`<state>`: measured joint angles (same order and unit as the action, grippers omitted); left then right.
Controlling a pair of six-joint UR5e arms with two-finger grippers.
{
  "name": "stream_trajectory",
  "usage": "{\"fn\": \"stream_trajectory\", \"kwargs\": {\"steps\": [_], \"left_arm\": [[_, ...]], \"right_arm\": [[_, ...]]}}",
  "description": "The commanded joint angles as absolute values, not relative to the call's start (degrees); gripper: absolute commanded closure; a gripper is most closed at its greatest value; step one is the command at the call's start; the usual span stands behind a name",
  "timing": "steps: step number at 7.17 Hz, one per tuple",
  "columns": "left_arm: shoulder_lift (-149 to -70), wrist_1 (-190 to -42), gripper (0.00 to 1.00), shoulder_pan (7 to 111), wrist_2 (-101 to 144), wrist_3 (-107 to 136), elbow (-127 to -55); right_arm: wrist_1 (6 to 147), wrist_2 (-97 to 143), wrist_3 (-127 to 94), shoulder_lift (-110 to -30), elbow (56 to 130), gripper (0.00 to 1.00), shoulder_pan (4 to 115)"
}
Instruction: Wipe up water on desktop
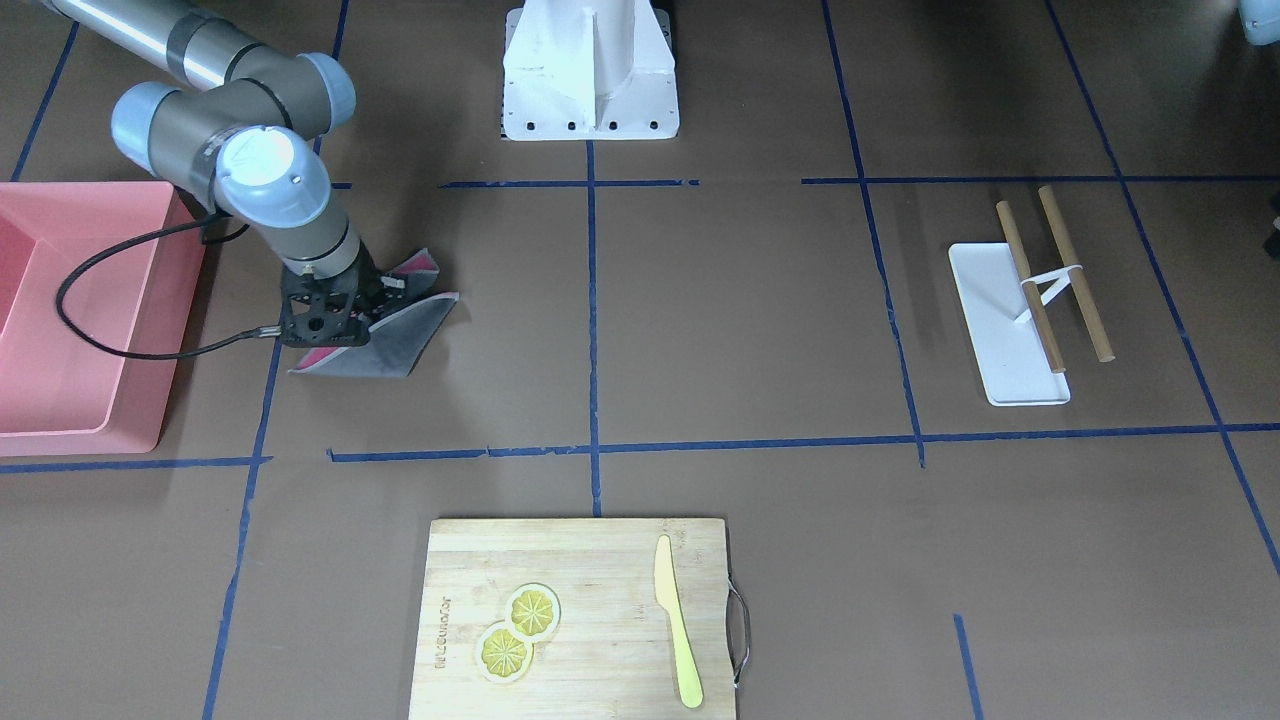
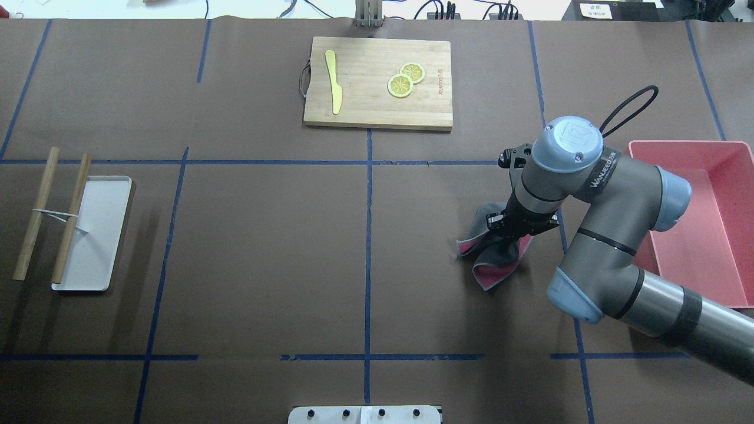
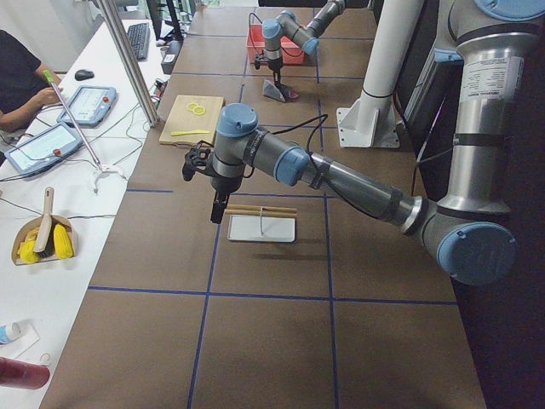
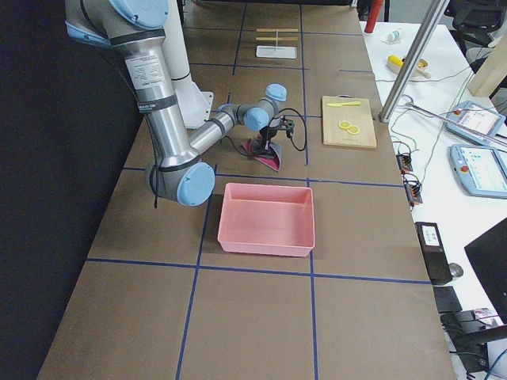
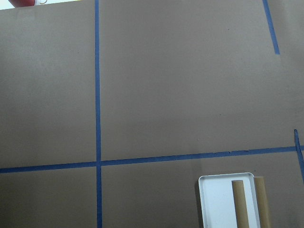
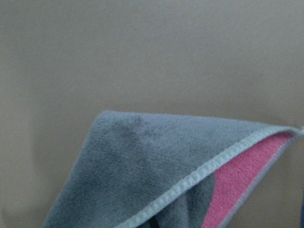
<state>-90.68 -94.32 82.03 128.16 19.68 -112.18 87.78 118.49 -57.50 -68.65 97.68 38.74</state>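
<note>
The right gripper is mostly hidden. Its own wrist blocks it from overhead, and its fingertips are buried in the cloth. As far as I can see, it is clamped on a pinched-up fold. The right wrist camera shows brown desktop and soft grey pile with a pale stitched hem and a pink underside. I cannot tell whether the surface beneath the cloth is wet.

The left gripper shows only in the side view from the robot's left, hanging off to the side of the white tray. Its jaws stand open, and its wrist camera shows no fingers.

The desktop is a wide, flat, matte brown sheet crossed by thin blue tape lines, and it fills nearly every view. The cloth lies on it at the robot's right side, just beside the pink bin. That bin is a smooth plastic box cut off by the frame edge in the front-facing view.

Across the table from the robot lies a pale bamboo cutting board with a wire handle. It carries two lemon slices and a yellow knife. Two brown rods, joined by a white band, lie across the tray's edge.

Beyond the table's far edge is a white bench with tablets and cables.
</note>
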Motion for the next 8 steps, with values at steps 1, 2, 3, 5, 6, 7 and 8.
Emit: {"fn": "stream_trajectory", "kwargs": {"steps": [1, 2, 3, 5, 6, 7, 8], "left_arm": [[-90.4, -94.3, 0.00, 82.1, 128.2, 19.7, -112.4], [-90.3, -94.3, 0.00, 82.1, 128.1, 19.7, -112.3], [-89.8, -94.4, 0.00, 82.1, 128.1, 19.7, -112.3], [-89.0, -94.5, 0.00, 82.1, 127.9, 19.7, -112.3], [-89.0, -94.5, 0.00, 82.1, 128.0, 19.7, -112.4], [-88.8, -94.6, 0.00, 82.1, 128.0, 19.7, -112.4], [-88.7, -94.6, 0.00, 82.1, 128.1, 19.7, -112.4]], "right_arm": [[88.1, 119.2, -56.4, -66.9, 97.3, 1.00, 43.5], [88.4, 122.0, -56.4, -65.6, 97.6, 1.00, 46.7], [88.8, 126.0, -56.4, -65.4, 98.6, 1.00, 50.3], [97.8, 127.7, -54.3, -65.9, 107.1, 1.00, 54.3], [104.8, 127.8, -50.8, -66.4, 113.7, 1.00, 57.6], [114.1, 127.8, -46.4, -66.6, 119.6, 1.00, 61.1], [120.8, 127.8, -43.2, -67.1, 124.0, 1.00, 63.4]]}}
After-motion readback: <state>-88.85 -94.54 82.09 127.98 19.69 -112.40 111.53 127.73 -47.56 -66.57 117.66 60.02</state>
